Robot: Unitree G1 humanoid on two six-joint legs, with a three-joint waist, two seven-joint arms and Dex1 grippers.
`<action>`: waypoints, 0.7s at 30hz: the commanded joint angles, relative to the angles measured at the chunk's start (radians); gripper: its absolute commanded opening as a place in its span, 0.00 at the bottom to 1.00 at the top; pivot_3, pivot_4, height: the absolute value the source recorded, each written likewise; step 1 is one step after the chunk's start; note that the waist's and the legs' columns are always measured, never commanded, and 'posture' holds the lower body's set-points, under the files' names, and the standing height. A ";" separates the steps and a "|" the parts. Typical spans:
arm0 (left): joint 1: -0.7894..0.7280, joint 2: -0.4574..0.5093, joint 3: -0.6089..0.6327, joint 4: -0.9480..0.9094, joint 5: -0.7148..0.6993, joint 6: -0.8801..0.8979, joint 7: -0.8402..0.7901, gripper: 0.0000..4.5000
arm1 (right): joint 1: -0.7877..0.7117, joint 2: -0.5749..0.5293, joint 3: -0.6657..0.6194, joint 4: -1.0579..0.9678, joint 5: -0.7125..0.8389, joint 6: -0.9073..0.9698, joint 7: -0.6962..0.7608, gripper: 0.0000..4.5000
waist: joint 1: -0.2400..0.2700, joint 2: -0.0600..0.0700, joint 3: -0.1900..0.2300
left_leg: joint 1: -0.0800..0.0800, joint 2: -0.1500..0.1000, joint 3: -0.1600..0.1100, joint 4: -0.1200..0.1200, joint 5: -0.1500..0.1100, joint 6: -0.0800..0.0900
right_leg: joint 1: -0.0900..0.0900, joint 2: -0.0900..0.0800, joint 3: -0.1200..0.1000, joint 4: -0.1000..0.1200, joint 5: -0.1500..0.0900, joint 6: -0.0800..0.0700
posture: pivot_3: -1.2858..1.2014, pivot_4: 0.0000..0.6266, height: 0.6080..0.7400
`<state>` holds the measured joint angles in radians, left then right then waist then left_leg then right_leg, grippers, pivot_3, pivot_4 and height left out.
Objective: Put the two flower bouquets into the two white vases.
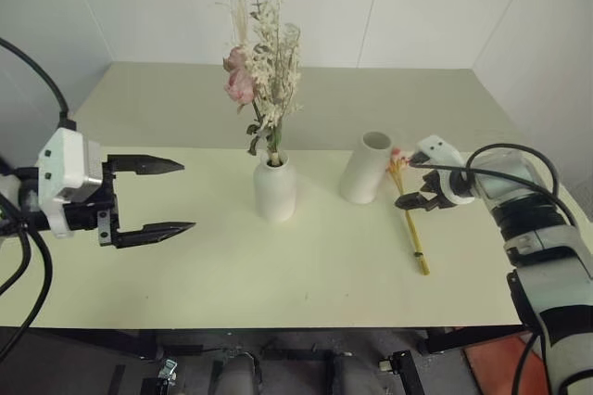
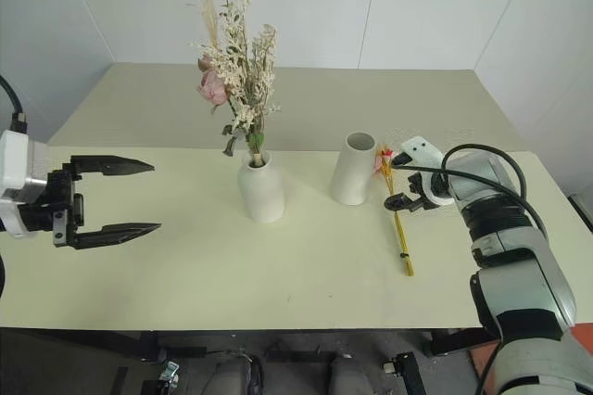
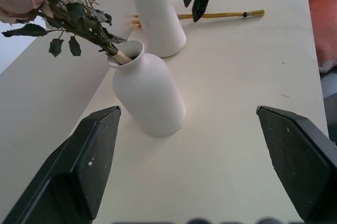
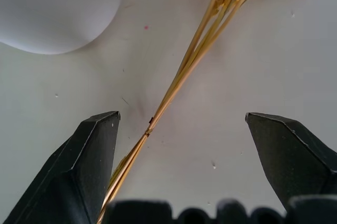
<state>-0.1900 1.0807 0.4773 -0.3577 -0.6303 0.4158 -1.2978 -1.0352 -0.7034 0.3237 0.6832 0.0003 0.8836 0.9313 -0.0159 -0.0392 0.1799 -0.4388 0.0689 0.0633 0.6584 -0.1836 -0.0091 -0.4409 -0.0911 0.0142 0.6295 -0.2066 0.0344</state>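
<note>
On the pale counter (image 1: 185,293), the bottle-shaped vase (image 1: 275,188) stands near the middle with the bushy bouquet (image 1: 259,70) already upright in its narrow neck. Just to its right stands the wide-mouthed vase (image 1: 367,169), empty, and close beside that the slim bouquet (image 1: 409,214) lies flat, its pink-red blossoms toward the vase and its yellow straw stems pointing at the near edge. My right gripper (image 1: 417,181) hangs over those stems with its jaws spread wide, holding nothing; the wide-mouthed vase crowds it on one side. My left gripper (image 1: 157,197) hovers wide and empty well left of the bottle-shaped vase, over bare counter. White walls close the far side.
</note>
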 commanded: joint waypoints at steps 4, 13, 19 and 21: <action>0.013 0.019 0.038 -0.046 -0.006 0.003 0.032 1.00 | -0.026 0.024 -0.019 0.017 -0.018 0.022 -0.003 0.86 | -0.002 0.000 0.000 | 0.000 0.000 0.000 0.000 0.000 0.000 | 0.000 0.000 0.000 0.000 0.000 0.000 | 0.52 0.24 1.00; 0.012 0.035 0.033 -0.050 -0.012 0.004 0.037 1.00 | -0.035 0.046 -0.033 0.098 -0.039 0.021 -0.047 0.15 | -0.002 0.000 0.000 | 0.000 0.000 0.000 0.000 0.000 0.000 | 0.000 0.000 0.000 0.000 0.000 0.000 | 0.52 0.24 1.00; 0.026 0.038 0.034 -0.061 -0.005 0.003 0.045 1.00 | -0.029 0.058 -0.114 0.140 -0.045 -0.040 -0.208 0.01 | -0.002 0.000 0.000 | 0.001 0.000 0.000 0.000 0.000 0.000 | 0.001 0.000 0.000 0.000 0.000 0.000 | 0.52 0.24 1.00; 0.037 0.042 0.042 -0.069 0.000 0.005 0.047 1.00 | 0.006 0.064 -0.182 0.067 -0.052 -0.164 -0.358 0.01 | 0.000 0.000 0.000 | 0.001 0.000 0.000 0.000 0.000 0.000 | 0.001 0.000 0.000 0.000 0.000 0.000 | 0.52 0.24 1.00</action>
<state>-0.1539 1.1025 0.4821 -0.3998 -0.6294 0.4201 -1.2575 -1.0373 -0.6325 0.2026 0.8045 -0.0334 0.8108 0.6812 -0.0159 -0.0392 0.1795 -0.4380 0.0689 0.0629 0.6587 -0.1836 -0.0091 -0.4395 -0.0909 0.0139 0.6294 -0.2065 0.0344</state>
